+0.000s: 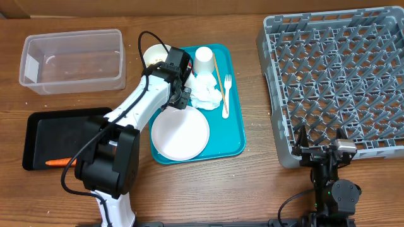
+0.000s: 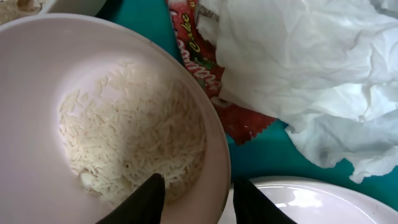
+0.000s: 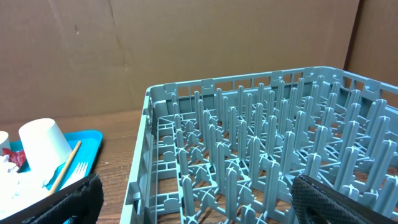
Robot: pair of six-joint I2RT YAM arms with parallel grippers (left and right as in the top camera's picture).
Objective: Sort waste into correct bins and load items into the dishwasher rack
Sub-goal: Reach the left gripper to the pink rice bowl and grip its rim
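Bowl (image 2: 50, 81), white, holds beige grains (image 2: 130, 143); left fingers (image 2: 148, 200) straddle its rim apart, right fingers (image 3: 339, 202) spread wide

The left arm (image 1: 136, 107) reaches forward and to the right from its base. Its wrist is bent so the left gripper (image 1: 183, 96) points steeply down, its two black fingers (image 2: 148, 198) part-way apart. The right arm (image 1: 331, 183) sits folded low at its base, with the right gripper (image 1: 320, 140) aimed forward and level, jaws spread wide.
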